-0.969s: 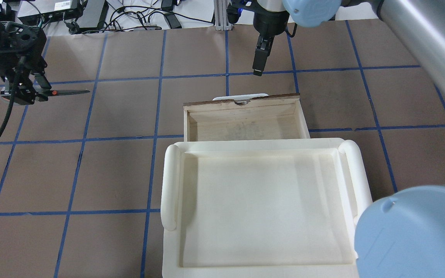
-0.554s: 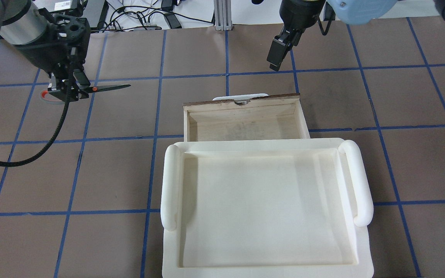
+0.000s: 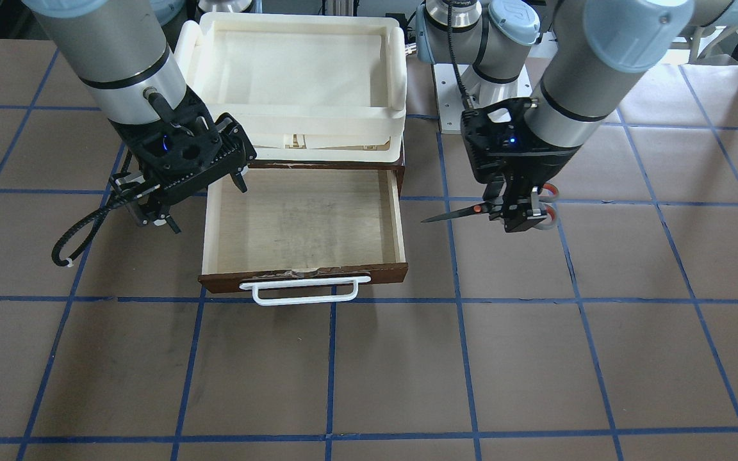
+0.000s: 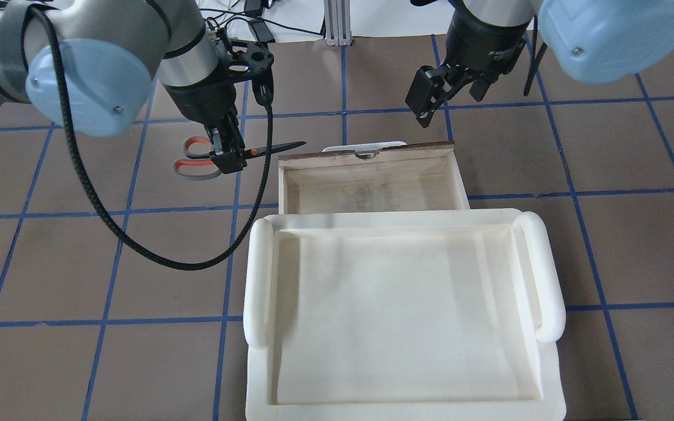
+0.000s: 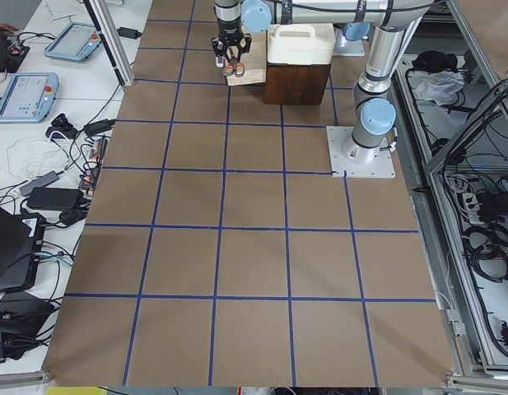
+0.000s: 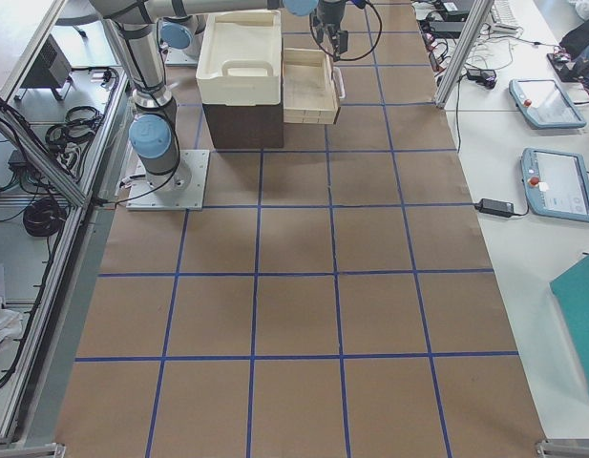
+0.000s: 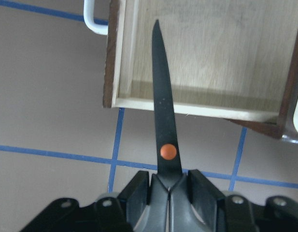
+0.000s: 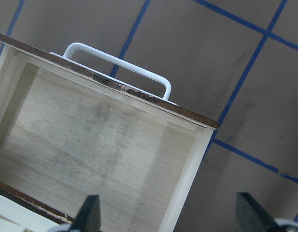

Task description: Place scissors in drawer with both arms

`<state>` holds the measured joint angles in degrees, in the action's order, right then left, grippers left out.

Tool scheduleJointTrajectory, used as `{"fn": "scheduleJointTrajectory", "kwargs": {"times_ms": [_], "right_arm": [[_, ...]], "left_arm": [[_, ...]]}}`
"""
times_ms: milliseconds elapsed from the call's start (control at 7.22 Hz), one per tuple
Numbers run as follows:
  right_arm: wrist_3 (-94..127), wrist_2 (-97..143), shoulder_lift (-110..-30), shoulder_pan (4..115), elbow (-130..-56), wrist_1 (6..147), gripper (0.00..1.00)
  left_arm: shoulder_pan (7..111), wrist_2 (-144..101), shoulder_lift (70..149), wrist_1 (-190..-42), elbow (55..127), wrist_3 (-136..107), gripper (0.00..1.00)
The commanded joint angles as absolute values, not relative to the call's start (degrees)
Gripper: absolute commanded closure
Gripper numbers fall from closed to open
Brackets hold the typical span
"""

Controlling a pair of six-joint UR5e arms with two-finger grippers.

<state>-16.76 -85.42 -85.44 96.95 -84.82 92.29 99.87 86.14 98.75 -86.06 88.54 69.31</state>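
Observation:
My left gripper (image 4: 227,156) is shut on the scissors (image 4: 196,159) just behind the pivot, with the orange-lined loops behind the fingers. The dark blades are closed and point at the drawer (image 4: 366,156). In the front view the left gripper (image 3: 517,216) holds the scissors (image 3: 455,214) level, just beside the drawer's side wall (image 3: 400,211). In the left wrist view the blade (image 7: 163,111) reaches over the drawer's pale interior (image 7: 226,58). The drawer is pulled out and holds nothing. My right gripper (image 4: 430,108) is open and empty above the table beyond the white handle (image 4: 363,146); its fingers (image 8: 88,215) stand wide apart.
A cream-white plastic tray (image 4: 258,280) sits on the dark cabinet that holds the drawer. A black cable (image 4: 138,245) loops from the left wrist over the table. Brown table with blue grid lines all round; cables and devices lie along the far edge (image 4: 226,23).
My left arm has carried the scissors rightward from the table's left side to the drawer's edge. My right gripper has shifted a little to the right beyond the drawer handle.

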Motion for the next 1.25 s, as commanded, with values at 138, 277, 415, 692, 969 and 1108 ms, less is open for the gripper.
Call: {"fn": "scheduleJointTrajectory", "kwargs": {"times_ms": [138, 277, 415, 692, 969, 1108], "right_arm": [[-2.4, -85.5, -88.4, 96.7, -86.3, 92.5, 0.0], [-0.4, -85.4, -88.6, 96.8, -85.9, 93.1, 0.0], [6.8, -85.6, -88.5, 96.8, -85.0, 93.1, 0.0], [8.7, -89.5, -88.1, 96.8, -83.4, 92.5, 0.0], [12.7, -90.0, -88.2, 97.2, -83.6, 90.5, 0.0], [13.4, -88.7, -88.2, 97.2, -83.6, 90.4, 0.0]], "left_arm": [[107.0, 84.5, 100.5, -83.9, 88.2, 60.7, 0.98], [108.5, 84.4, 100.5, -83.7, 88.3, 59.7, 0.98], [108.9, 83.5, 101.1, -81.8, 88.3, 58.7, 0.98], [111.6, 82.1, 103.3, -77.0, 88.3, 55.6, 0.97], [112.3, 82.1, 104.8, -76.3, 88.3, 55.5, 0.97], [112.4, 82.1, 105.1, -76.2, 88.3, 55.6, 0.97]]}}
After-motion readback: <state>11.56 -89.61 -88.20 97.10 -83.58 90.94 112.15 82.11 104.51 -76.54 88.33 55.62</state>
